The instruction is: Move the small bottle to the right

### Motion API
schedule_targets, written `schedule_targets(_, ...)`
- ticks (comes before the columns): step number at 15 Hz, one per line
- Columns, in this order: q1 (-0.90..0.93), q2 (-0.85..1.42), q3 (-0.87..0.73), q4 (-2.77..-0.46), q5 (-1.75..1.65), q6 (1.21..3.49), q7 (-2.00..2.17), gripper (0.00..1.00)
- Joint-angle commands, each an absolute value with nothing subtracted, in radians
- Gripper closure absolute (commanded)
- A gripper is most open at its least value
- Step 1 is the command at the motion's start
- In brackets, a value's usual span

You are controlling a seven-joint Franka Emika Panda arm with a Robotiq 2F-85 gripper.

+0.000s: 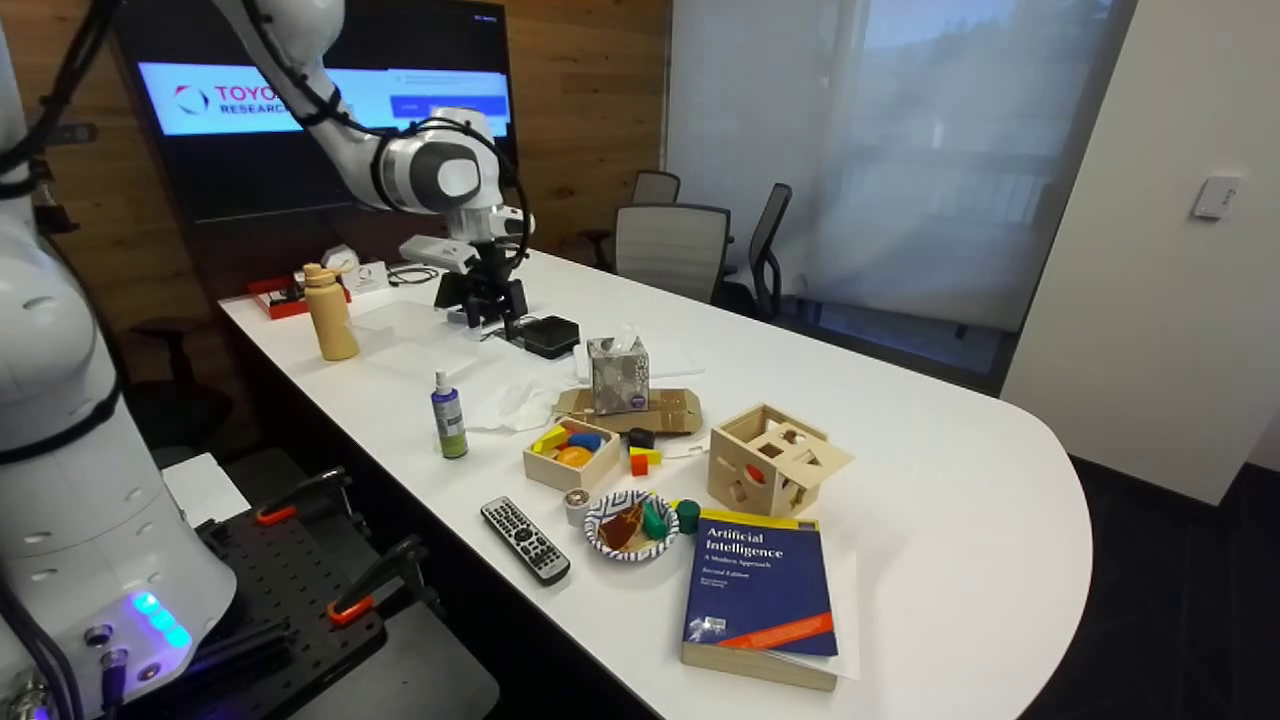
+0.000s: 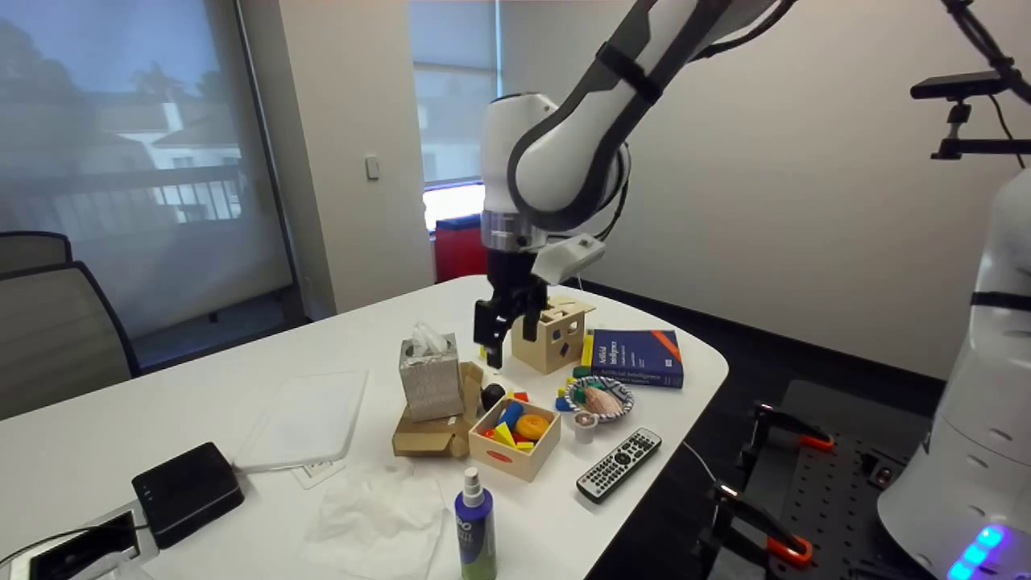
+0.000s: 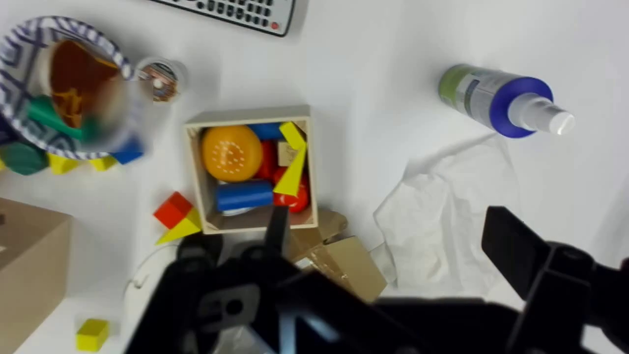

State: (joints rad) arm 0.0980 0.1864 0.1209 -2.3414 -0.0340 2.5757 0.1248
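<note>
The small bottle [image 1: 449, 420] is a slim spray bottle with a purple and green label and a clear-whitish cap. It stands upright on the white table, and it also shows at the bottom of an exterior view [image 2: 475, 528]. In the wrist view the bottle [image 3: 484, 96] is at the upper right, outside the jaws. My gripper [image 3: 388, 216] is open, with its black fingers wide apart and nothing between them. It hangs above the table, apart from the bottle, and shows in both exterior views [image 1: 485, 305] [image 2: 511, 338].
Crumpled white tissue [image 3: 437, 221] lies beside the bottle. Close by are a wooden tray of toy blocks [image 3: 314, 162], a tissue box [image 2: 431, 374] on flattened cardboard [image 1: 675, 410], and a remote [image 1: 525, 540]. A wider tan bottle [image 1: 331, 315] stands near the table edge. A book [image 1: 760, 590] lies farther off.
</note>
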Motion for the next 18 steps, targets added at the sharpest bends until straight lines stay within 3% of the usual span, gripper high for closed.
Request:
schedule_targets(1, 0.133, 0.381, 0.149, -2.195, 0.028, 2.618, 0.109, 0.0)
schedule_targets(9, 0.213, 0.575, 0.179, -2.046, 0.087, 2.608, 0.173, 0.0)
schedule_targets(18, 0.378, 0.568, 0.113, -2.118, 0.149, 2.66, 0.55, 0.0)
